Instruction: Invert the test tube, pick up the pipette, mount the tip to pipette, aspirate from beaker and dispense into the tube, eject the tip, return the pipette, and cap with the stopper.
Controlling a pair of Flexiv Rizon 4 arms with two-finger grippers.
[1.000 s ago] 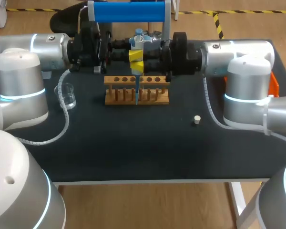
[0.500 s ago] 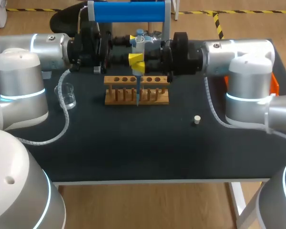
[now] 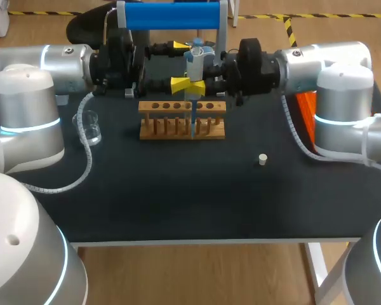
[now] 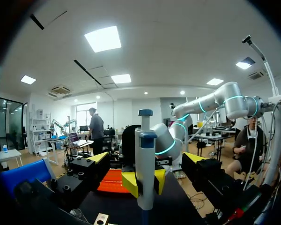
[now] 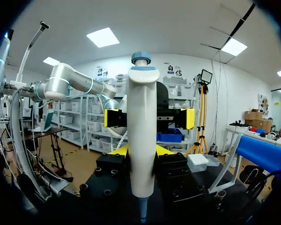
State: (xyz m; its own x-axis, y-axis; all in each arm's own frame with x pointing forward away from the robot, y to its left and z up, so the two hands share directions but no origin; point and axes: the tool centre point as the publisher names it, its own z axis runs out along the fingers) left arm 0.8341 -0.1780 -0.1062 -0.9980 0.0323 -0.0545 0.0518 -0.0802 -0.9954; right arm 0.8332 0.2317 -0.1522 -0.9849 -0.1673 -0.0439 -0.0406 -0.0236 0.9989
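Note:
A white pipette (image 3: pixel 195 60) with a blue cap stands upright over the wooden tube rack (image 3: pixel 181 121). Its blue tip (image 3: pixel 192 117) points down into the rack's right half. My right gripper (image 3: pixel 195 81) is shut on the pipette body, and in the right wrist view its yellow tips (image 5: pixel 139 151) press the pipette (image 5: pixel 141 122) from both sides. My left gripper (image 3: pixel 178 63) is wide open beside the pipette and does not touch it. In the left wrist view its fingers (image 4: pixel 146 158) stand far apart around the pipette (image 4: pixel 145 140). Whether a tube stands under the tip I cannot tell.
A glass beaker (image 3: pixel 91 127) stands at the left of the black table. A small white stopper (image 3: pixel 262 159) lies to the right of the rack. The blue pipette stand (image 3: pixel 171 16) is at the back and an orange box (image 3: pixel 308 105) at the right.
My left gripper has opened and let go of the pipette. My right arm has carried the pipette a little to the right along the rack.

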